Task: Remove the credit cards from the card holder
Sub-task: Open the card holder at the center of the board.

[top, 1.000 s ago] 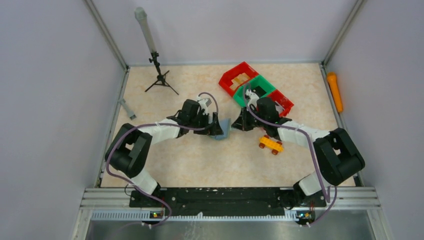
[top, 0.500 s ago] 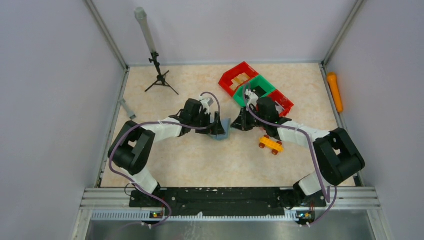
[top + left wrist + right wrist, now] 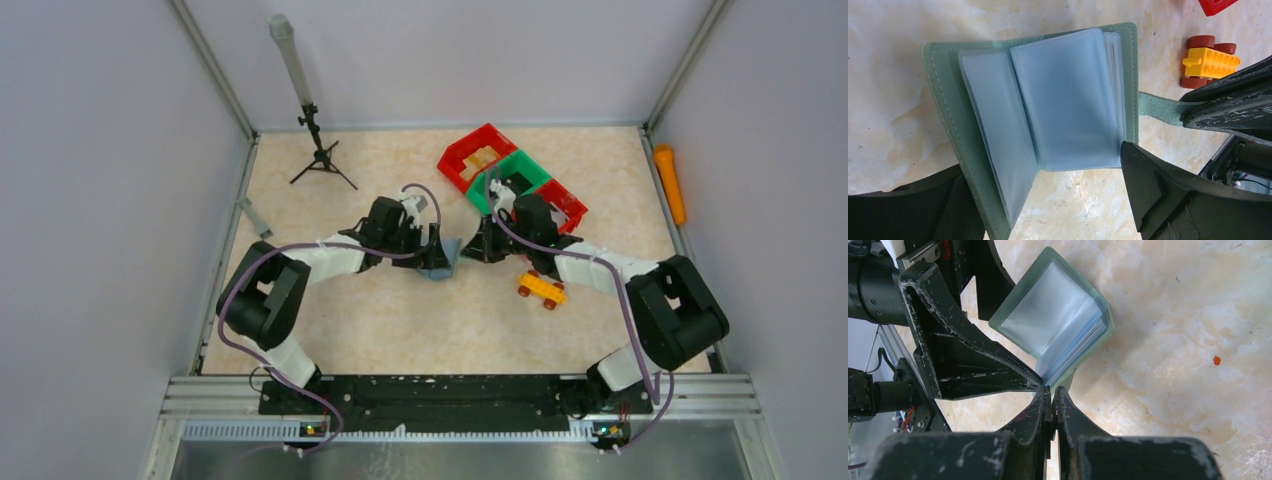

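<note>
The right hand (image 3: 1052,395) is pinched fully closed on the small tab (image 3: 1158,107) of the card holder (image 3: 1038,110), its two fingers pressed together at the tip with the grey-green strip caught between them. The left hand (image 3: 1040,157) is spread wide, one finger at each lower corner of the holder; whether those fingers press on it cannot be told. Between the two hands the holder hangs open like a book, tilted up off the counter (image 3: 400,330), roughly at its middle. Its green stitched cover faces outward and its pale blue clear sleeves (image 3: 1068,100) fan inward, a stack of them bunched toward the tab side. Whether the credit cards sit in those sleeves cannot be told. Just beyond the right hand, near the arm's forearm, a yellow toy car (image 3: 541,289) with dark red wheels rests on the counter. Farther back lie joined red and green bins (image 3: 510,175), and at the far left corner stands a small black tripod (image 3: 320,150).
</note>
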### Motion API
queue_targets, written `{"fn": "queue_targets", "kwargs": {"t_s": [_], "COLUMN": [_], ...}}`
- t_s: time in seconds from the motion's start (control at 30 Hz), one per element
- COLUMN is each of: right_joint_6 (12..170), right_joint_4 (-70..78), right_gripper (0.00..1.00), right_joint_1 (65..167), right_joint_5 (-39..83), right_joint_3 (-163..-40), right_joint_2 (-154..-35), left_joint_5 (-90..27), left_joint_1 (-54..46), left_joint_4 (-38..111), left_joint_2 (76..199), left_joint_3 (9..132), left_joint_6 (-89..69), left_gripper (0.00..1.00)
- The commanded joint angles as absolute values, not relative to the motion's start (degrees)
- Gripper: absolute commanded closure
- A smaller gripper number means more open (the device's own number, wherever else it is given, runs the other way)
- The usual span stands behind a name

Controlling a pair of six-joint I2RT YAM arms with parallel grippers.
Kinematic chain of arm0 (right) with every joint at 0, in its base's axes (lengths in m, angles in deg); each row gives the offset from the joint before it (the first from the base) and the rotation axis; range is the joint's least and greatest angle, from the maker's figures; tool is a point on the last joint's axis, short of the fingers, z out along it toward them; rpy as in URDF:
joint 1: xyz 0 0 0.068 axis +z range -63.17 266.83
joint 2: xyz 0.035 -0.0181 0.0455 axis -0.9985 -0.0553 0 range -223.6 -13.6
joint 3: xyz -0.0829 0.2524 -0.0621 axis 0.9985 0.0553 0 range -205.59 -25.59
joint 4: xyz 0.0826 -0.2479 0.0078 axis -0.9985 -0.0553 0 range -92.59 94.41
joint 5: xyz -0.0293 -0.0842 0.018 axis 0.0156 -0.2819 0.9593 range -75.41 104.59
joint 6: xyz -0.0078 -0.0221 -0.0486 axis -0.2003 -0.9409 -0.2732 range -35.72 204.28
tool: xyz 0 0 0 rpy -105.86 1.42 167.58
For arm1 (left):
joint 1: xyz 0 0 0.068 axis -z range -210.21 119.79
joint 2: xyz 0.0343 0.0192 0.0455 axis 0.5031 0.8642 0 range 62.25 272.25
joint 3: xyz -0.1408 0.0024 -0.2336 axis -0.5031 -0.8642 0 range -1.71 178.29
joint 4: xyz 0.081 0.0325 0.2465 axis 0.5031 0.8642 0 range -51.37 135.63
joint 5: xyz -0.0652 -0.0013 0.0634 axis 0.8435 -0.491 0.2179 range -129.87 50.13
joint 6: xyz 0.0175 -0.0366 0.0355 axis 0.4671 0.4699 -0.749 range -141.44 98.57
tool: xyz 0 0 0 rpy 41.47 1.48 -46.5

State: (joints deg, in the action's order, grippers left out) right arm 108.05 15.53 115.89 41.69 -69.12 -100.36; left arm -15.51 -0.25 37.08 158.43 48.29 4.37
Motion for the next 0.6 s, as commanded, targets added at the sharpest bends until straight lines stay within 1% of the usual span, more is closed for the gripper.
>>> {"fn": "queue_targets", "kwargs": {"t_s": [0.0, 0.17, 0.3, 0.37, 0.47, 0.5, 0.57], "right_joint_6": [108.01, 107.99, 107.84, 107.92, 107.78, 107.8, 107.77], "right_joint_4": [18.25, 18.17, 17.95, 17.95, 17.82, 17.78, 17.62], "right_gripper": [1.0, 1.0, 1.0, 1.0, 1.0, 1.0, 1.0], "right_joint_1": [115.4, 115.4, 115.4, 115.4, 115.4, 115.44, 115.42], "right_joint_5": [42.59, 42.56, 42.2, 42.06, 41.85, 41.77, 41.6], "right_joint_3": [-69.91, -69.89, -69.89, -69.89, -69.89, -69.89, -69.89], "right_joint_2": [-100.09, -100.08, -99.95, -99.91, -99.82, -99.82, -99.82], "left_joint_5": [-16.22, -16.3, -16.73, -16.67, -16.61, -16.5, -15.92], "left_joint_1": [-0.15, -0.32, -1.07, -1.48, -2.02, -2.18, -2.5], "left_joint_4": [37.94, 38.36, 40.47, 40.4, 40.55, 40.55, 40.36], "left_joint_2": [159.72, 160.53, 160.99, 160.95, 161.12, 161.12, 161.01], "left_joint_3": [50.99, 51.56, 51.66, 51.43, 51.33, 51.22, 51.04], "left_joint_6": [4.19, 4.05, 4.38, 4.61, 4.96, 5.01, 5.18], "left_gripper": [0.11, 0.18, 0.31, 0.4, 0.49, 0.51, 0.52]}}
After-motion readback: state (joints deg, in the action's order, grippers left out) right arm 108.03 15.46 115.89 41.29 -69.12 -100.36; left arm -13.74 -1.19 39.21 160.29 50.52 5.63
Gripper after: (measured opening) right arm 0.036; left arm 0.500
